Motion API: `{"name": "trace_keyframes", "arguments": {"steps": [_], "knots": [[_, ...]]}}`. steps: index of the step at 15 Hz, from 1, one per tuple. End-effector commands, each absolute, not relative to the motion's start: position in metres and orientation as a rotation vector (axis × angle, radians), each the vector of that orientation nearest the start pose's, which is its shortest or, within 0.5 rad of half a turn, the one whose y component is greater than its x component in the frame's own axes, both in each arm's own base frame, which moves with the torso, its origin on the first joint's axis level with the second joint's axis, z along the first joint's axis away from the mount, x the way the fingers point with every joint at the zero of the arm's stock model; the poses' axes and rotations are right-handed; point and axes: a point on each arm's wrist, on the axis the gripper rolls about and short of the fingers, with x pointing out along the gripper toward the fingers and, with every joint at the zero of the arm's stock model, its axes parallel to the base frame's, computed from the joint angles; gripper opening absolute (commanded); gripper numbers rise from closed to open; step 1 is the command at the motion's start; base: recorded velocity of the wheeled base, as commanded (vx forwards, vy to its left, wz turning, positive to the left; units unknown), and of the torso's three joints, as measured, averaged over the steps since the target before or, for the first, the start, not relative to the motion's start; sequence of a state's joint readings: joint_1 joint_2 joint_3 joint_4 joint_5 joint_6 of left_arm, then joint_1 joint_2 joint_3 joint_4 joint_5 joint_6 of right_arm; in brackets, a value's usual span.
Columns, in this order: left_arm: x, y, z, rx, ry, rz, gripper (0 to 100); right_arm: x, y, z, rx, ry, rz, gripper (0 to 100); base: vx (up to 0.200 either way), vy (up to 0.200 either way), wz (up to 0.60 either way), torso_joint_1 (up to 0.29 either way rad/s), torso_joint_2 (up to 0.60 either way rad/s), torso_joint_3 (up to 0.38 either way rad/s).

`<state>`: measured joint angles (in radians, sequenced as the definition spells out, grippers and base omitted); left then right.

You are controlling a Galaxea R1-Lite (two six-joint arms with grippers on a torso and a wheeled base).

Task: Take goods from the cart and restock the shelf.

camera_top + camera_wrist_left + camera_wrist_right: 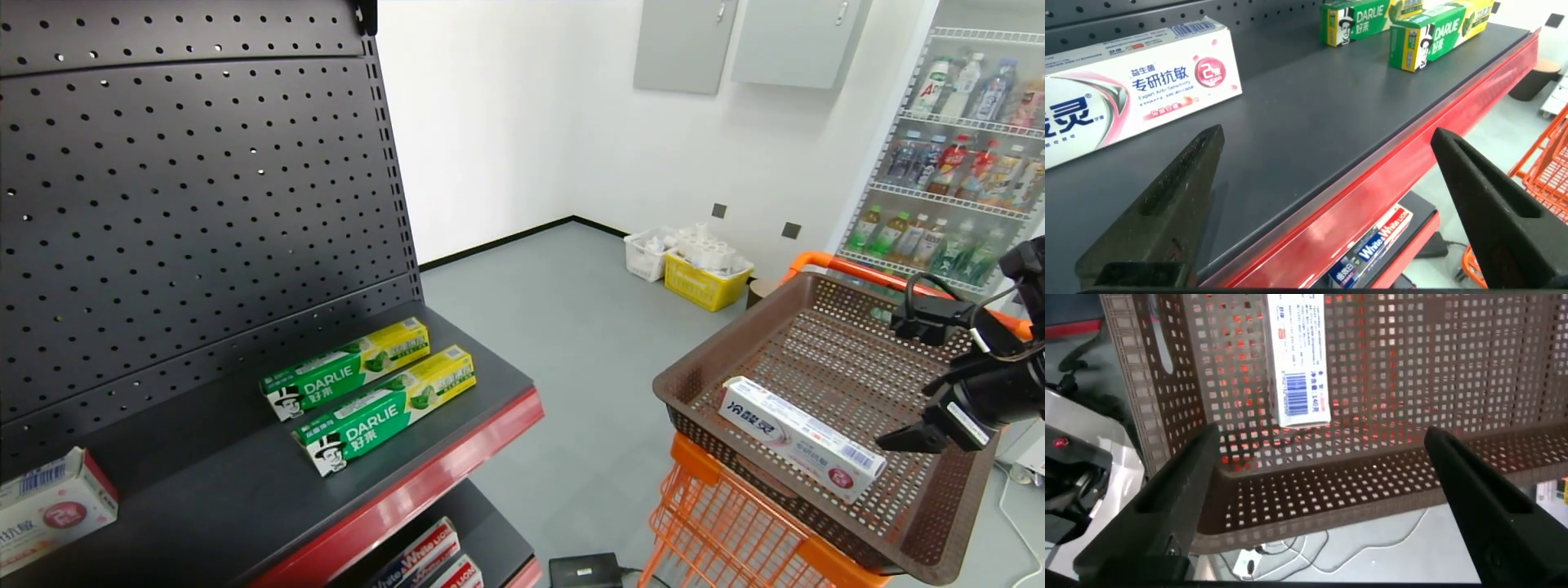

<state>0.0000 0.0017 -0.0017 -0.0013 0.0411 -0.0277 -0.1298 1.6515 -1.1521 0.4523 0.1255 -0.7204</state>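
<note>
Left tool (1323, 212), spread and empty, hangs over the dark shelf (1315, 139). Right tool (1319, 510), also spread, sits at the brown basket (727, 331) rim. Inside lies a long white toothpaste box (800, 437) with blue lettering, flat. Farther off, green boxes (384, 408) lie on the shelf.

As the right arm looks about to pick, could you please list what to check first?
1. Right gripper open and empty: ok.
2. White box lying flat in the basket, nothing on top: ok.
3. Right gripper around the white box: not ok; it is above the basket, off the box's end.
4. Bare space on the shelf between the green boxes and the pink box: ok.
5. Left gripper open, empty, over the shelf: ok.
</note>
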Motion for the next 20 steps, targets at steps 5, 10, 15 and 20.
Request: {"name": "trace_keyframes", "arguments": {"steps": [5,10,15,20], "knots": [[-0.023,0.001,0.076,-0.029,-0.002,0.041,100,0.309,-0.028,0.178,-0.546,0.929,0.377,100,0.0,0.0,0.0,0.0,0.0,0.0],[-0.023,0.001,0.076,-0.029,-0.002,0.043,100,0.336,-0.022,0.166,-0.541,0.926,0.421,100,0.0,0.0,0.0,0.0,0.0,0.0],[-0.023,0.001,0.076,-0.029,-0.002,0.043,100,0.359,-0.015,0.146,-0.551,0.921,0.44,100,0.0,0.0,0.0,0.0,0.0,0.0],[-0.023,0.001,0.076,-0.029,-0.002,0.043,100,0.363,-0.013,0.13,-0.539,0.966,0.457,100,0.0,0.0,0.0,0.0,0.0,0.0]]}}
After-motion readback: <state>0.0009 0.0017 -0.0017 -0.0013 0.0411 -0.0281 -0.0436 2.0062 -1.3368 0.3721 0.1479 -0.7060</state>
